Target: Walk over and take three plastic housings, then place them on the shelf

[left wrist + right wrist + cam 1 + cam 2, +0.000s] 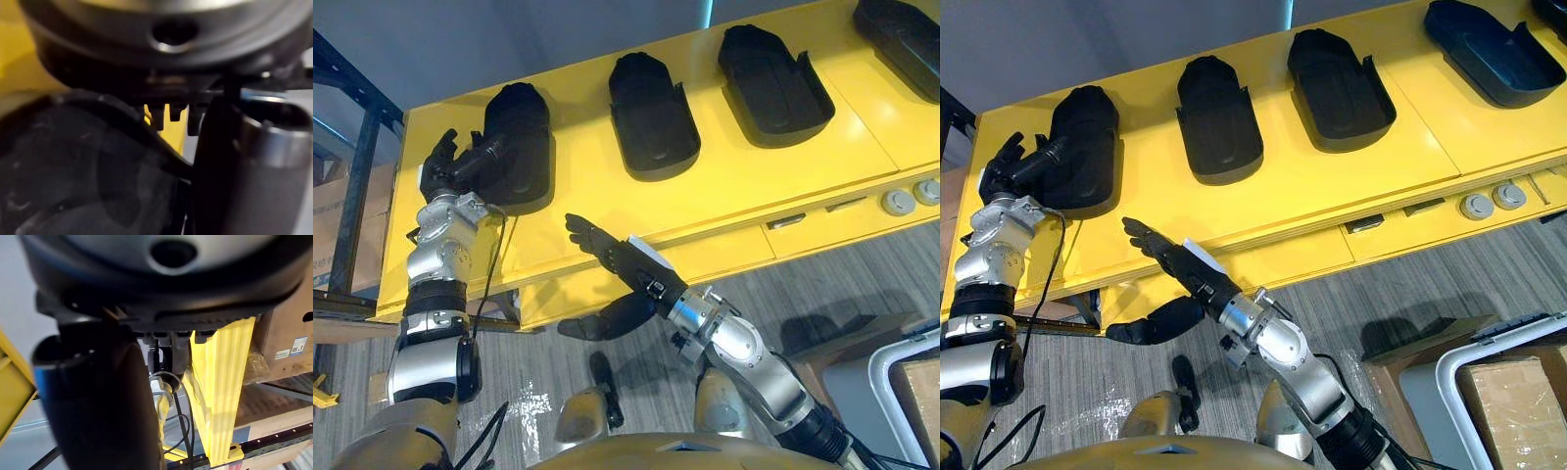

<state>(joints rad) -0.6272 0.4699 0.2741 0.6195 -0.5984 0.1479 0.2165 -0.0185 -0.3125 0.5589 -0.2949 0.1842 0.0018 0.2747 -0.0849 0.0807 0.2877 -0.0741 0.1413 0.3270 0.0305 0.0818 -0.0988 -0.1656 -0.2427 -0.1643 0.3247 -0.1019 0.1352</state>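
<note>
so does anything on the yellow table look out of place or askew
Nothing stands out. The black plastic housings lie in a row on the yellow table, apart from one another; the left hand is at the leftmost housing.

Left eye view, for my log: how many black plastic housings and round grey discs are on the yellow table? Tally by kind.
Black plastic housings: 4
Round grey discs: 2
Total: 6
</note>
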